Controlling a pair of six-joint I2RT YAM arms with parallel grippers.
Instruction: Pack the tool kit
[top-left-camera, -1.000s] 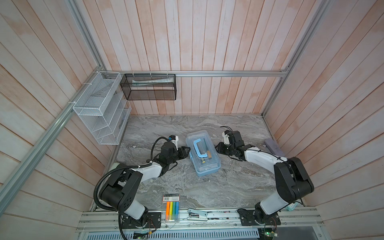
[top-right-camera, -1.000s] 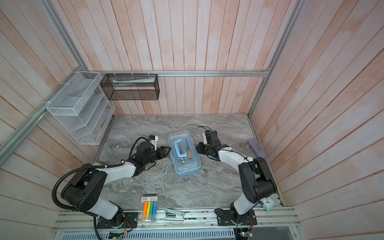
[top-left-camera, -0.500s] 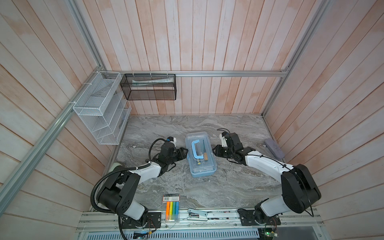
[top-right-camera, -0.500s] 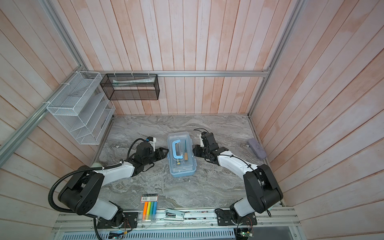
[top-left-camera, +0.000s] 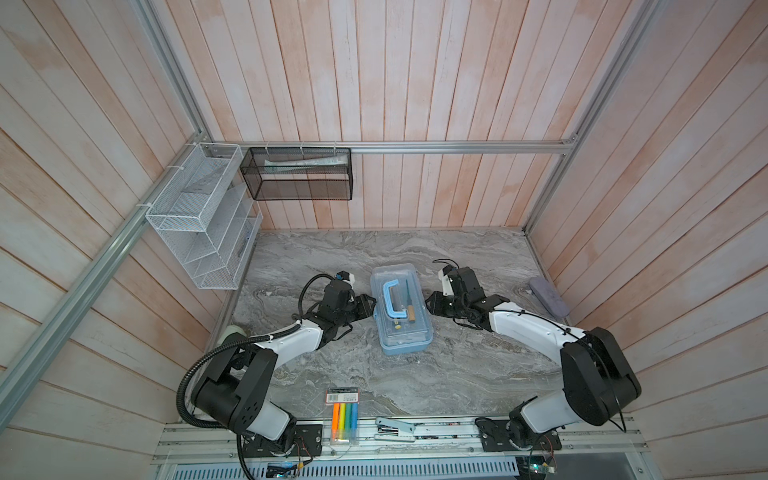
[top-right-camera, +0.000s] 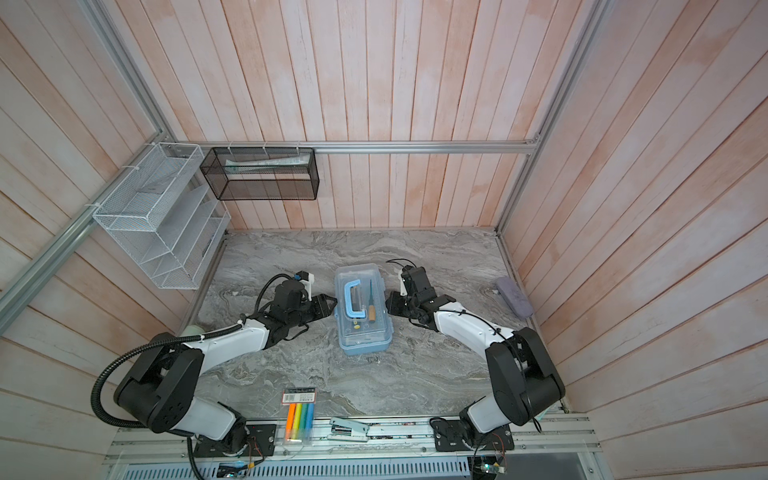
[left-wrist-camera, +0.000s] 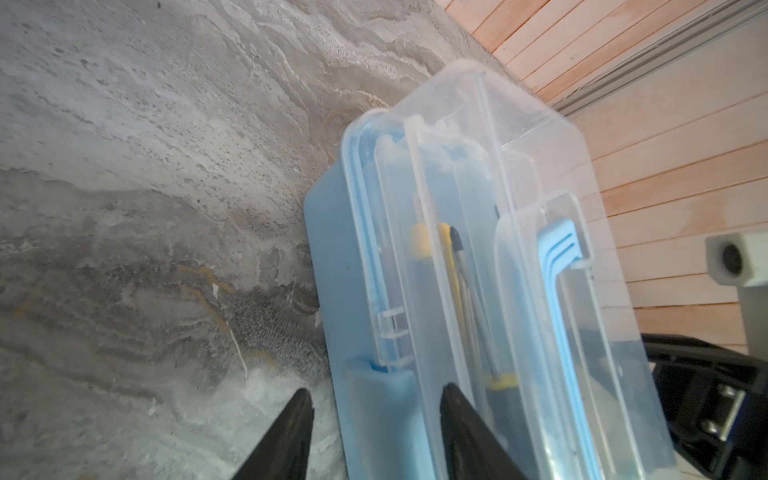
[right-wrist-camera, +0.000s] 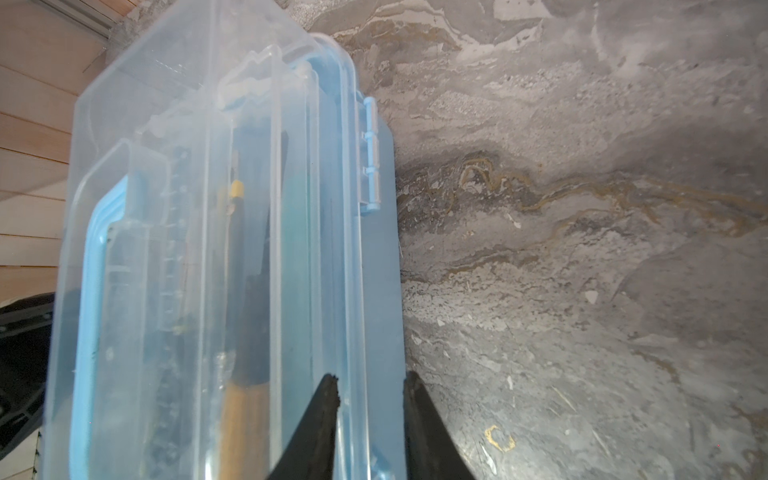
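Tool kit: the tool kit (top-left-camera: 401, 332) (top-right-camera: 363, 332) stands on the marble table (top-left-camera: 332, 257) in the middle of the frame in both top views. Its long side runs up and down the picture and its clear lid is down.
Top and contents: the blue handle (top-left-camera: 387, 300) (top-right-camera: 348, 300) lies flat on the lid. A screwdriver (top-left-camera: 411, 313) (top-right-camera: 372, 313) with a wooden grip shows through the lid beside it.
Left gripper: the left gripper (top-left-camera: 372, 305) (left-wrist-camera: 376, 390) is at the kit's left side. Its jaws stand apart on either side of the blue latch (left-wrist-camera: 374, 382), with a gap at one finger, so it clamps nothing.
Right gripper: the right gripper (top-left-camera: 428, 301) (right-wrist-camera: 370, 376) is at the kit's right side. Its jaws are drawn close on the rim of the side with the hinge (right-wrist-camera: 372, 149), one finger over the lid and one outside the wall.
Lower edge: a marker pack (top-left-camera: 344, 415) and a stapler (top-left-camera: 395, 428) lie well apart from the kit.
Right edge: a grey-lilac case (top-left-camera: 548, 297) lies by the wall.
Upper left: a white wire rack (top-left-camera: 199, 216) and a black mesh basket (top-left-camera: 301, 178) hang on the walls.
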